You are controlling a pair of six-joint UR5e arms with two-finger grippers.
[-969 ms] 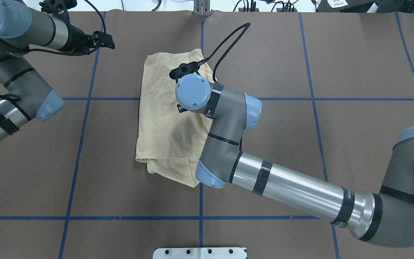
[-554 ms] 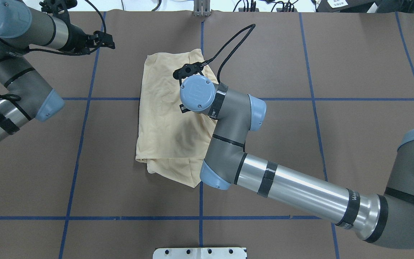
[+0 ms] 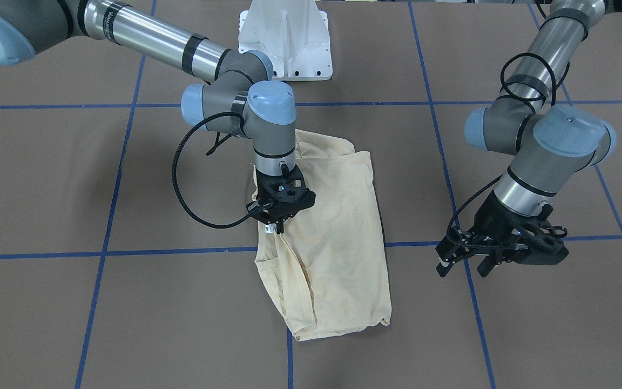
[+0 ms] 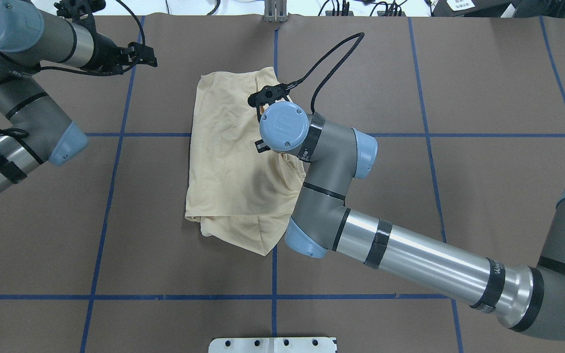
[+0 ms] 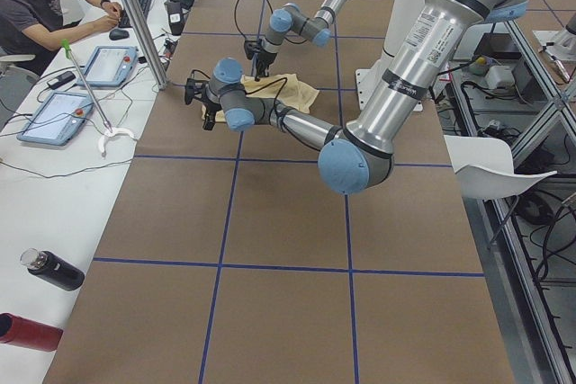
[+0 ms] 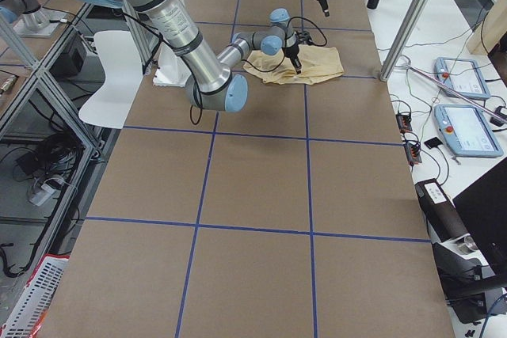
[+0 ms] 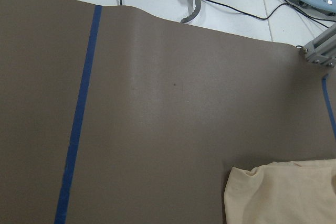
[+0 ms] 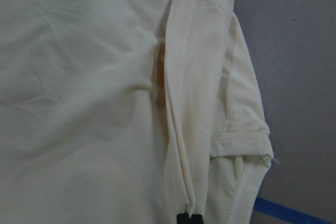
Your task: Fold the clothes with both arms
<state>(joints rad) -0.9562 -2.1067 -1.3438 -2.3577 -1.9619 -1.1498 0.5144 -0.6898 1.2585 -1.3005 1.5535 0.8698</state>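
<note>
The cream shirt [image 4: 228, 147] lies folded in a rough rectangle at mid-table, plain side up [image 3: 338, 259]. My right gripper [image 3: 276, 227] points down at a tilt at the shirt's edge on the robot's right. It is shut on a raised fold of the fabric, which runs up from a black fingertip [image 8: 189, 217] in the right wrist view. My left gripper [image 3: 462, 268] hovers open and holds nothing, well off to the shirt's other side [image 4: 154, 56]. The left wrist view catches only a corner of the shirt [image 7: 283, 195].
A white pedestal [image 3: 289, 38] stands at the robot's side of the table. Blue tape lines [image 4: 115, 162] grid the brown table cover. Beyond the far edge a side desk holds tablets [image 5: 108, 65] and a seated person [image 5: 45, 6], with bottles [image 5: 54, 269] nearby.
My right arm has shifted toward the robot's right and the shirt's edge there has bulged outward with it. The left arm has stayed still.
</note>
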